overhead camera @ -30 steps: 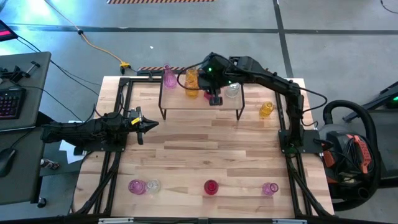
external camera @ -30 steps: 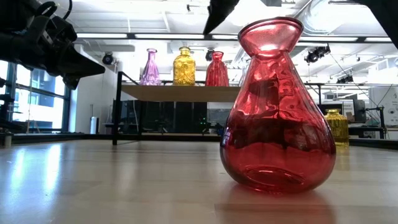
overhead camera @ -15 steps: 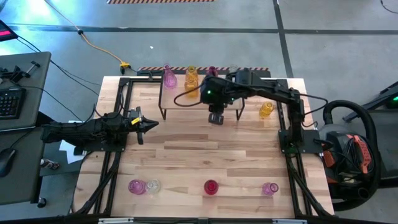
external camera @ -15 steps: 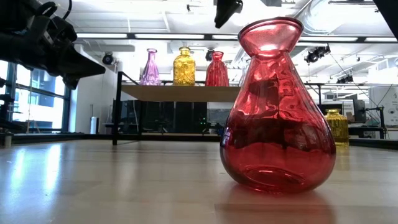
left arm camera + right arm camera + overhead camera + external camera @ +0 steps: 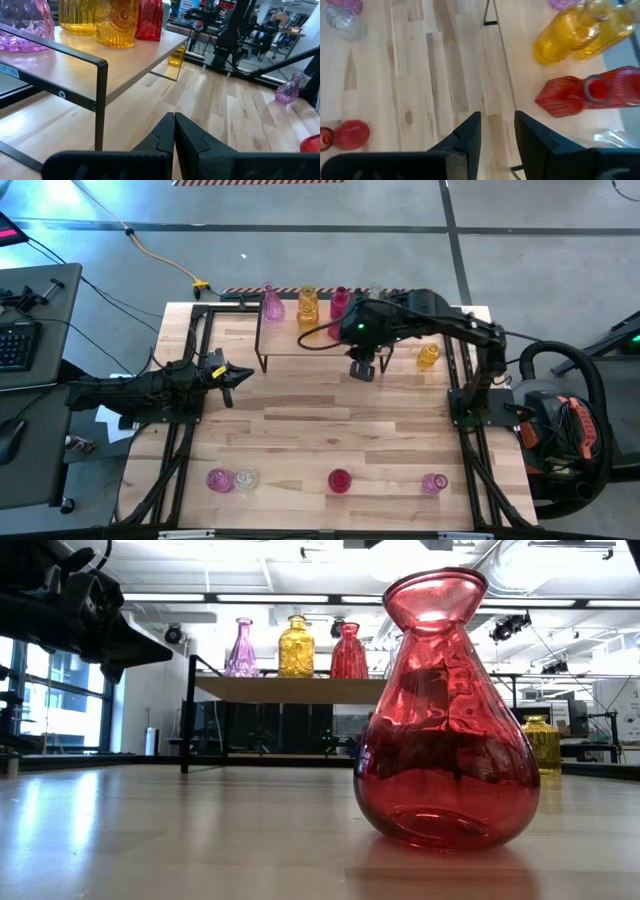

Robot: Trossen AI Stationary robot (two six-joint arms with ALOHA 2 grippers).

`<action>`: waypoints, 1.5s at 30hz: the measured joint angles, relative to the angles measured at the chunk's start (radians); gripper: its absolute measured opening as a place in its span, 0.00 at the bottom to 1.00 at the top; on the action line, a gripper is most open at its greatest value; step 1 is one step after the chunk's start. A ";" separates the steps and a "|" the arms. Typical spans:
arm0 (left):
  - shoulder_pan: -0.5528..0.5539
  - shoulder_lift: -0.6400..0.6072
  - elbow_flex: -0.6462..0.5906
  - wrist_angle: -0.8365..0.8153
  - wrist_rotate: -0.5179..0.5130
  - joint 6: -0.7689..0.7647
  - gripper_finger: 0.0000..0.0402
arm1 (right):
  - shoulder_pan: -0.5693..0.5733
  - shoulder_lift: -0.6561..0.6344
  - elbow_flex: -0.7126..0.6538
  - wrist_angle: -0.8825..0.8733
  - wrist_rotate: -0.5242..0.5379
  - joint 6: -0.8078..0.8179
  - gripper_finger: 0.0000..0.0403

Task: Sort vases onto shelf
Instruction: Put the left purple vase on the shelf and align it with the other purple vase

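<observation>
The shelf (image 5: 300,340) stands at the table's far side and bears a pink vase (image 5: 272,304), two amber vases, two red vases and a clear vase, each upright on its base. My right gripper (image 5: 362,368) hangs open above the table, just near of the shelf's right end, with nothing between its fingers (image 5: 470,137). My left gripper (image 5: 240,373) waits shut at the table's left, pointing at the shelf (image 5: 115,70). Pink (image 5: 219,479), clear (image 5: 245,478), red (image 5: 339,480) and pink (image 5: 434,482) vases stand along the near edge.
Another amber vase (image 5: 428,356) stands on the table right of the shelf, close to my right arm. The black frame rails (image 5: 190,380) run along both table sides. Bare wood lies between the shelf and the near row of vases.
My right gripper has drawn back from over the shelf's right part toward the near edge and a little to the right, rising out of the low view and rolling at the wrist. Its fingers keep the same gap. The vases stand as before.
</observation>
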 joint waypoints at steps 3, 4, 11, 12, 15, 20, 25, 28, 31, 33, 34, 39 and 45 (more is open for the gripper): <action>0.000 0.000 0.000 0.000 0.000 0.000 0.01 | 0.000 -0.032 0.000 -0.010 0.005 -0.011 0.24; 0.000 0.000 0.000 0.000 0.000 0.000 0.01 | -0.001 -0.044 0.000 -0.018 0.006 -0.011 0.24; 0.000 0.000 0.000 0.000 0.000 0.000 0.01 | 0.006 -0.244 -0.277 0.108 -0.008 -0.009 0.24; 0.000 0.000 0.000 0.000 0.000 0.000 0.01 | 0.006 -0.303 -0.378 0.182 -0.022 -0.005 0.24; 0.000 0.000 0.000 0.000 0.000 0.000 0.01 | 0.006 -0.514 -0.718 0.451 -0.037 0.034 0.24; 0.000 0.000 0.000 0.000 0.000 0.000 0.01 | 0.033 -0.821 -1.215 0.918 -0.039 0.137 0.24; 0.000 0.000 0.000 0.000 0.000 0.000 0.01 | 0.075 -1.047 -1.577 1.212 -0.032 0.121 0.24; 0.000 0.000 0.000 0.000 0.000 0.000 0.01 | 0.088 -1.165 -1.745 1.335 -0.029 0.129 0.24; 0.000 0.000 0.000 0.000 0.000 0.000 0.01 | 0.101 -1.270 -1.864 1.428 -0.024 0.127 0.24; 0.000 0.000 0.000 0.000 0.000 0.000 0.01 | 0.107 -1.335 -1.919 1.444 -0.011 0.110 0.24; 0.000 0.000 0.000 0.000 0.000 0.000 0.01 | 0.107 -1.364 -1.941 1.445 -0.010 0.095 0.24; 0.000 0.000 0.000 0.000 0.000 0.000 0.01 | 0.107 -1.498 -2.018 1.414 -0.014 0.042 0.24; 0.000 0.000 0.000 0.000 0.000 0.000 0.01 | 0.107 -1.654 -2.108 1.401 -0.020 0.046 0.24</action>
